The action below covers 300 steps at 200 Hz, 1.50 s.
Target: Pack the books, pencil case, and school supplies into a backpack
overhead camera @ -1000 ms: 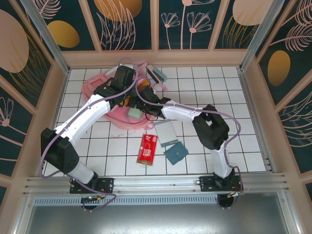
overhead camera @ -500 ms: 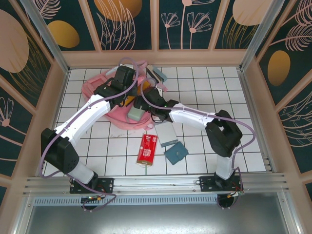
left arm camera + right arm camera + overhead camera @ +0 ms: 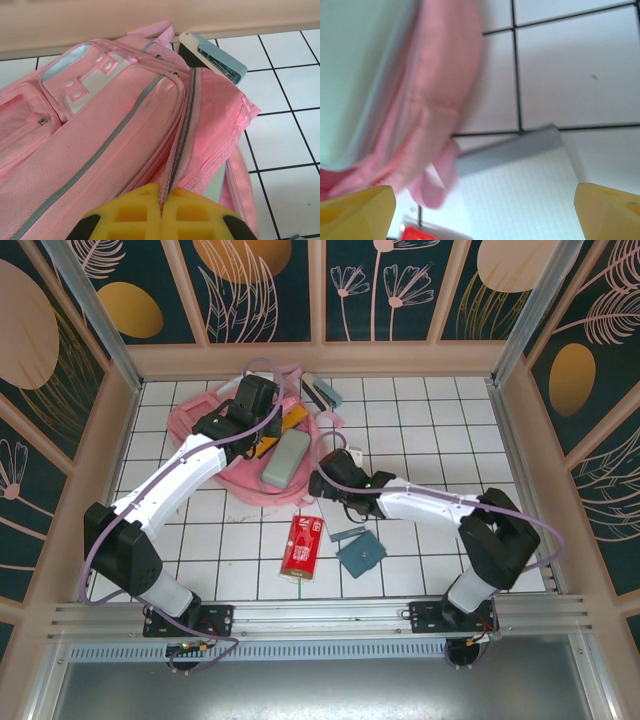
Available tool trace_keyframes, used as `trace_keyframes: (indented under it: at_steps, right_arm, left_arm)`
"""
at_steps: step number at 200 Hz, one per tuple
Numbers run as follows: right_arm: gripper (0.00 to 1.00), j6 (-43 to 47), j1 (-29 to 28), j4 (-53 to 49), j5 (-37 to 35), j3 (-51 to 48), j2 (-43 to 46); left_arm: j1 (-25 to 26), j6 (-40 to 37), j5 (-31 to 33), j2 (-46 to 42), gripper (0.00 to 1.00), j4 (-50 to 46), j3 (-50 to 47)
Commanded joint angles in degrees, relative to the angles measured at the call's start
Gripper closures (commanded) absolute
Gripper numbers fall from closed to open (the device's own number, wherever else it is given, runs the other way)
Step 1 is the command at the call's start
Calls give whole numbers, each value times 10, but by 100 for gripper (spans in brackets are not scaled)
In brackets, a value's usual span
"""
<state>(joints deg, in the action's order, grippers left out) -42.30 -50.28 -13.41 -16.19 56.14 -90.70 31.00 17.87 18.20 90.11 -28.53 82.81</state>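
The left gripper (image 3: 161, 202) is pinched shut on the zip edge of the pink backpack (image 3: 115, 125); the right gripper (image 3: 484, 202) hangs wide open over the silver-grey pad (image 3: 530, 170), holding nothing. Upper centre of the top view, the mint pencil case (image 3: 284, 460) lies in the backpack's mouth, long axis upper right to lower left

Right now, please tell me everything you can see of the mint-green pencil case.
The pencil case is a pale mint-green oblong pouch with rounded corners, soft-looking and plain; no zip is visible. It lies flat, its long side slanting from near-left to far-right, resting on the pink backpack at its right edge. Whether it sits inside the opening cannot be told. Its far end is close to a yellow book. The open right gripper is apart from it.
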Motion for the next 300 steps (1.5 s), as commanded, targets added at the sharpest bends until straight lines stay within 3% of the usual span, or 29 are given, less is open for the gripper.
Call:
trace_keyframes:
  at_steps: [1, 29, 65, 157, 213, 300]
  right_arm:
    - [8, 16, -8, -23, -13, -41, 37]
    - [6, 51, -13, 3, 47, -86, 41]
    - [1, 80, -38, -23, 22, -103, 40]
    - [1, 111, -64, -29, 25, -159, 47]
    - [1, 138, -73, -35, 9, -136, 1]
    - [1, 120, -93, -69, -22, -108, 55]
  left_arm:
    - [-4, 10, 1, -11, 96, 44, 5]
    - [-5, 10, 4, -14, 96, 45, 4]
    - [-5, 10, 2, -13, 96, 45, 2]
    - [-5, 12, -4, -10, 95, 45, 1]
    - [-5, 12, -4, -10, 95, 45, 0]
    - [-5, 12, -4, -7, 95, 45, 1]
